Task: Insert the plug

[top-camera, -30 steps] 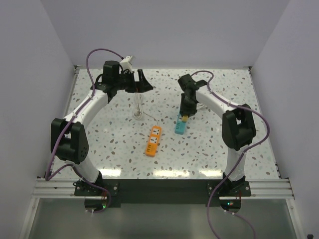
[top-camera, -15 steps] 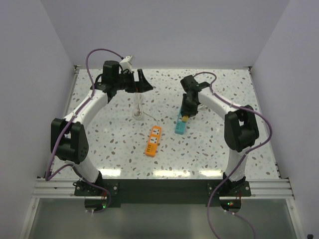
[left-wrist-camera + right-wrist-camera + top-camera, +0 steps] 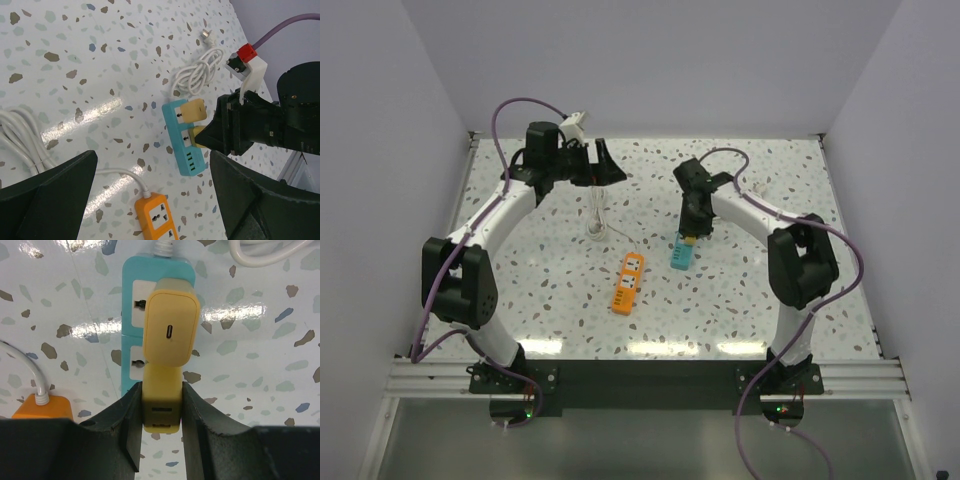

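The right gripper was down over the teal power strip, a little right of the middle of the speckled table. Its fingers were pressed against either side of the yellow plug, with no gap showing between them and it. The plug sat over the lower of the strip's two round-holed sockets, but from where I stood I couldn't tell whether its pins were in.

Touching the plug's far end was a paler tan block with a small oval port on its face, over the strip's upper socket. Whether block and plug were one piece or two I couldn't make out. A white cord ran out of the strip's far end, and a loose coil of white cable lay just past it.

The left gripper hung over the far left of the table with its fingers spread wide and nothing between them. It was well apart from the strip and pointed across towards the other arm. Another bundle of white cable lay on the table under and in front of it.

The orange power strip lay flat near the middle, just to the left of the teal one and a bit nearer the arm bases. The two strips weren't touching. Its own white cord led away to the left.
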You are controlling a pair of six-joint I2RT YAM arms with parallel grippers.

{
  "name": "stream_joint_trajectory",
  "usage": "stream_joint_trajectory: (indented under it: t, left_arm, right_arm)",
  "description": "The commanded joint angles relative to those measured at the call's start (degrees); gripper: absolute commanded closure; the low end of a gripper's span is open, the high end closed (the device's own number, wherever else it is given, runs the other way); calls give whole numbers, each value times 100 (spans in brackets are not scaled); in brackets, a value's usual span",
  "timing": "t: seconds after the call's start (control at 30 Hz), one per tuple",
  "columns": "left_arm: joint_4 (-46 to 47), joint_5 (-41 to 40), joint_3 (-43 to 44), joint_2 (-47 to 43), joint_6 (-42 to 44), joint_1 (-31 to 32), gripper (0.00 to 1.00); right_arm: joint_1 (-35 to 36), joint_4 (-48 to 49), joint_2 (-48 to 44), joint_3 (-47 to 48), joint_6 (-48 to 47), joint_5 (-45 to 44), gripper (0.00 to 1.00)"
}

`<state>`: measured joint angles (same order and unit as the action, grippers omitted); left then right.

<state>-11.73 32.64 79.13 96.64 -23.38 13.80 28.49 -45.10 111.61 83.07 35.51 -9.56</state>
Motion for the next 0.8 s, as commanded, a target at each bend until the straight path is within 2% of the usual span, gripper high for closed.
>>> stream_joint_trajectory:
  t: [0.0,0.2,0.63,0.77]
  left_arm:
    - [13,93,120,56,8,-106,0]
    - [-23,163,217,144,-35,-115,0]
    - [-31,119,173,48,17,-167,0]
    - [-14,163,208,92,-9,-185,0]
  right_arm:
    - [122,-149,1574,-1232,176,683,100]
    - [-273,72,1407,-1443,299,869,100]
    - [-274,-482,2127,-239,-35,534,100]
    - [-265,-517,2163,-343,-53,455,100]
